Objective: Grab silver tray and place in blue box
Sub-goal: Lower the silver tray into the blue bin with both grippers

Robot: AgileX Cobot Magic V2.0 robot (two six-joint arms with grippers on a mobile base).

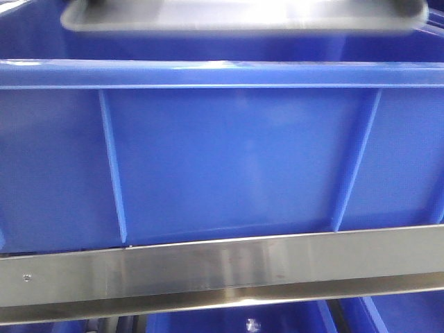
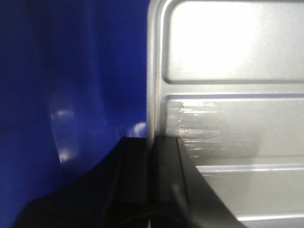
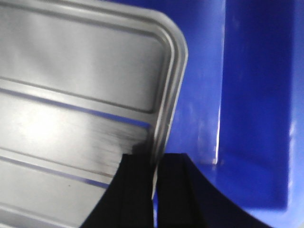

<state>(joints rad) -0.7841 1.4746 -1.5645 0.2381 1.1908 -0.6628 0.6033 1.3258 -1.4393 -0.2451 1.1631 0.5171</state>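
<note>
Left gripper (image 2: 152, 147): its black fingers (image 2: 167, 166) are pinched on the raised rim of the silver tray (image 2: 237, 123), one on either side. The ridged tray floor extends to the right of the fingers.

Right gripper (image 3: 154, 164): it is clamped on the opposite rim, just below a rounded corner, and the tray lies to its left.

The blue box (image 2: 71, 95) shows its inner walls outboard of both grippers.

In the front view the tray is blurred and appears to hang over the box opening, above the thick rim. A stainless steel rail (image 1: 222, 267) runs under the ribbed front wall.
</note>
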